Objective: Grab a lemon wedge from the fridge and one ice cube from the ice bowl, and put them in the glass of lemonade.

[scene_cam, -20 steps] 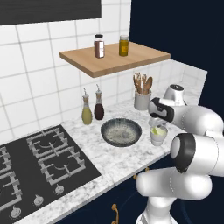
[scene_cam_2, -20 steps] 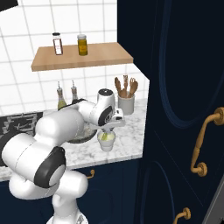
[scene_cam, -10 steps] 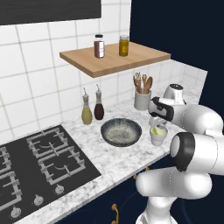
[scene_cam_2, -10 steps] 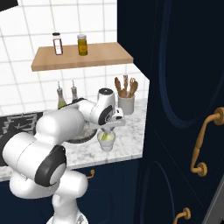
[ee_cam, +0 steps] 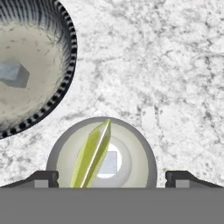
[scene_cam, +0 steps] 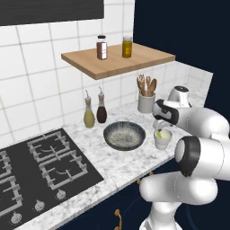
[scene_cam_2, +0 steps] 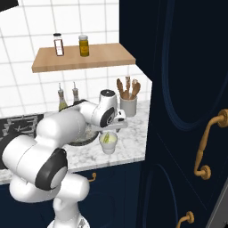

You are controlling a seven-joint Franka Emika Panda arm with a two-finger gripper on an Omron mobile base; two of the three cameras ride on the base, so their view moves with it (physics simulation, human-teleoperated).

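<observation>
The gripper (ee_cam: 111, 177) is held with jaws spread wide above the glass of lemonade (ee_cam: 61, 151), where the lemon wedge (ee_cam: 92, 154) and an ice cube (ee_cam: 109, 162) are seen. Just beyond, the ice bowl (ee_cam: 65, 78) is set with one cube (ee_cam: 14, 73) inside.

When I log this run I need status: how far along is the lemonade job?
Done: the lemon wedge leans in the glass, a pale ice cube beside it. In hand: nothing, the gripper hangs open over the glass. Left: seemingly nothing.

A kitchen: gas hob (scene_cam: 40, 166), marble counter (scene_cam: 112, 159), tiled wall (scene_cam: 40, 67), navy cabinets (scene_cam_2: 178, 111).
</observation>
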